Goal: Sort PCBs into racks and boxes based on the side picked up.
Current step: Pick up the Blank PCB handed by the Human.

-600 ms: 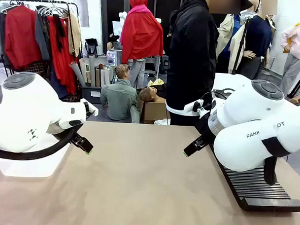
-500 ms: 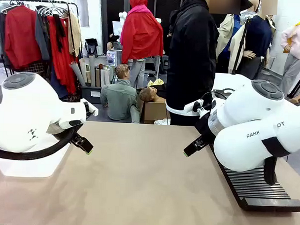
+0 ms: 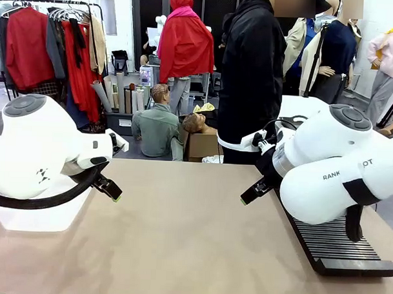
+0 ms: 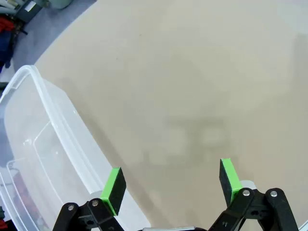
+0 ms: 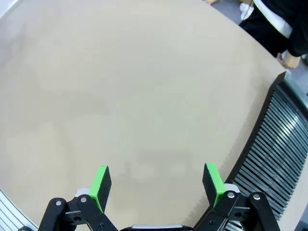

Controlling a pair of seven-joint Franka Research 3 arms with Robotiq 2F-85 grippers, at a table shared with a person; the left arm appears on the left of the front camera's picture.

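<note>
Black slotted rack flat on the surface along the right edge, far stretch hidden behind the right arm. Clear box at the left edge, mostly covered by the left arm in the front view and cut off by the frame in the left wrist view; contents hard to make out. Left fingers spread wide above bare surface just beside the box rim, gripping nothing. Right fingers likewise wide apart and empty, near the rack. Beyond the far edge, a person in a black jacket, one hand partly cut off.
</note>
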